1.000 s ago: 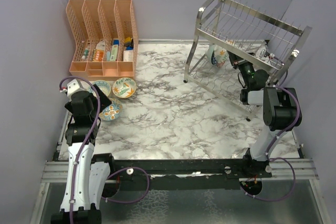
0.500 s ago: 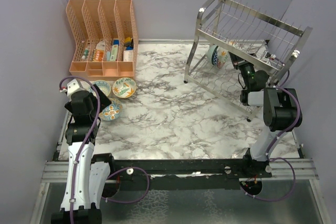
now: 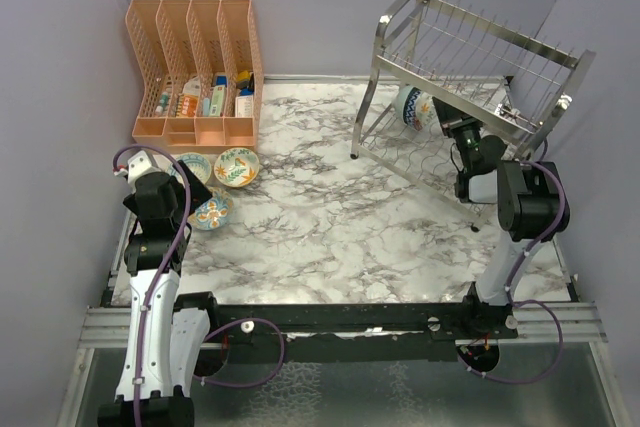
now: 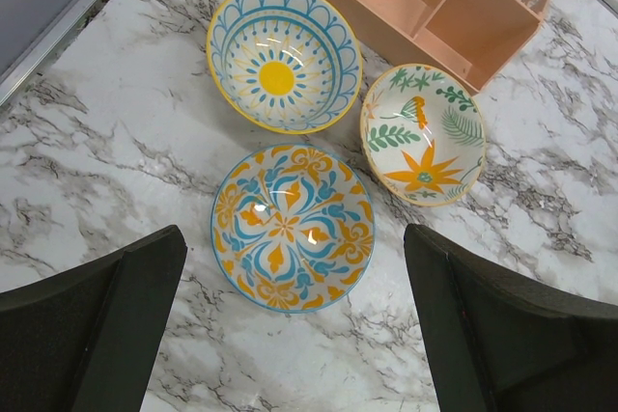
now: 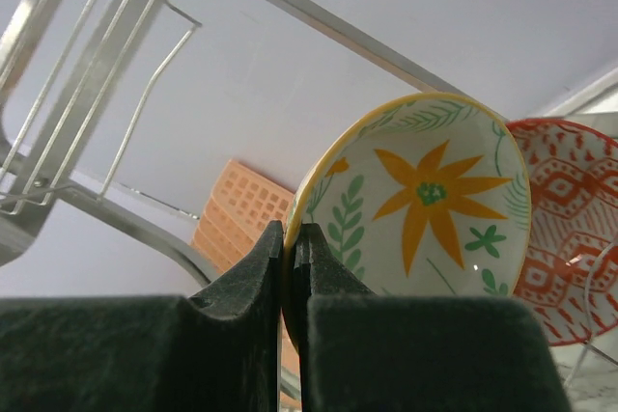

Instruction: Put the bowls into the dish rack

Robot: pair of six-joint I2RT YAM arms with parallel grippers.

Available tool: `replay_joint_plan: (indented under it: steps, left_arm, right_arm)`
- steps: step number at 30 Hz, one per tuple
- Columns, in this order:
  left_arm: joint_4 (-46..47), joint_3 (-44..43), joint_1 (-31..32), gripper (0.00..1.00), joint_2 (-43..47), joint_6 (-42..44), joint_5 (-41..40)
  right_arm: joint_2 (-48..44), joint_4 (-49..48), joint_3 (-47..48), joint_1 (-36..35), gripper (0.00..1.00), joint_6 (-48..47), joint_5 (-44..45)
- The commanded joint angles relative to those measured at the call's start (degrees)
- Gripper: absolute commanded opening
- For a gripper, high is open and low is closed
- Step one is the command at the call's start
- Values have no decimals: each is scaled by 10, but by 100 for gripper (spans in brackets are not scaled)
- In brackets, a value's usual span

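My right gripper (image 5: 292,231) is shut on the rim of a cream bowl with an orange flower (image 5: 425,200), held on edge inside the lower tier of the silver dish rack (image 3: 470,57). A red patterned bowl (image 5: 570,229) stands just behind it. In the top view the held bowl (image 3: 414,107) sits under the rack's upper tier, with my right gripper (image 3: 441,113) beside it. My left gripper (image 4: 294,335) is open and empty above a blue-and-orange bowl (image 4: 292,227). A sun-pattern bowl (image 4: 284,57) and a leaf-and-flower bowl (image 4: 422,134) lie next to it.
A peach mesh organizer (image 3: 196,72) with small bottles stands at the back left, just behind the three bowls (image 3: 212,209). The rack's wire prongs (image 5: 97,94) and tubular legs (image 3: 362,117) surround my right gripper. Purple walls close the sides.
My right gripper has shifted the held bowl slightly within the rack's lower tier. The left arm has not moved.
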State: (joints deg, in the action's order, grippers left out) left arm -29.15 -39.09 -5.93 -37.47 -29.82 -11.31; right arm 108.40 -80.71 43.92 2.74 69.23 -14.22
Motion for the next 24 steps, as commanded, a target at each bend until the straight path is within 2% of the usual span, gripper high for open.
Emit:
replay_joint_plan:
  steps: [1, 12, 24]
  left_arm:
    - [14, 1, -5, 99, 0, 6, 11]
    - [14, -1, -7, 99, -6, 8, 12]
    - [17, 0, -10, 99, -12, 8, 14]
  right_arm:
    - [26, -55, 24, 9, 1, -17, 14]
    - [56, -57, 17, 10, 1, -24, 32]
    - [85, -145, -33, 25, 1, 26, 92]
